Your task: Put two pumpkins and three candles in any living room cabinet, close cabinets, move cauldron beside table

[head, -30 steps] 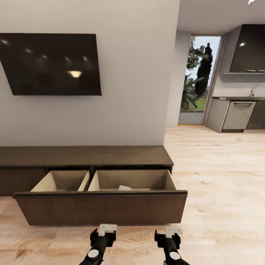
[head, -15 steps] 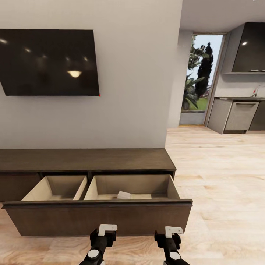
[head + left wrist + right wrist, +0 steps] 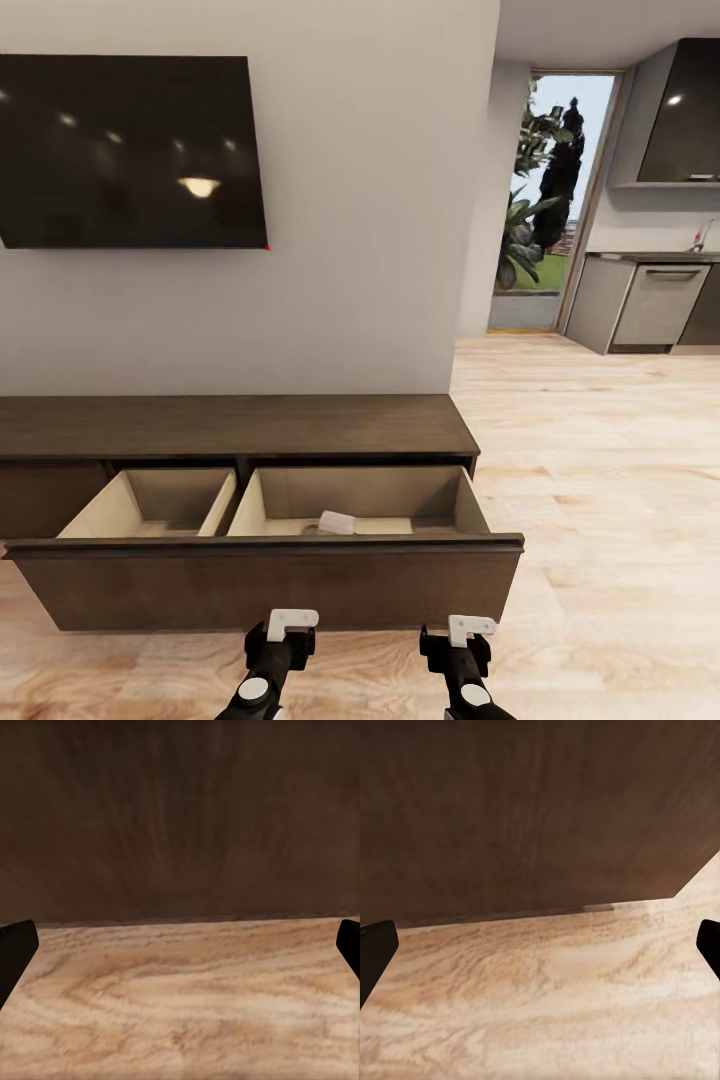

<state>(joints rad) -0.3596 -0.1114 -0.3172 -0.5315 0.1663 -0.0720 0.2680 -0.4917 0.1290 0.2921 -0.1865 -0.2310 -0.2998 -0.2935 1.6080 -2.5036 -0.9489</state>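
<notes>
Head view: the robot faces the cabinet [image 3: 240,425] under the wall TV [image 3: 125,150], its wide drawer [image 3: 270,585] pulled out and a pale candle [image 3: 338,522] lying in the right-hand compartment, the left one bare as far as can be seen. Left gripper [image 3: 290,622] and right gripper [image 3: 470,628] hang low just in front of the drawer face, above the floor [image 3: 600,480]; each wrist view shows dark fingertips at the far edges of the picture, so both sets of fingers stand wide apart and hold nothing. Pumpkins, cauldron and table are not to be placed from here. The step in hand looks like shutting this drawer (a judgement, with other items perhaps still to come): done well, both grippers would meet the front squarely and push level, evenly on each side, so the long drawer slides straight without skewing, stopping once flush.
</notes>
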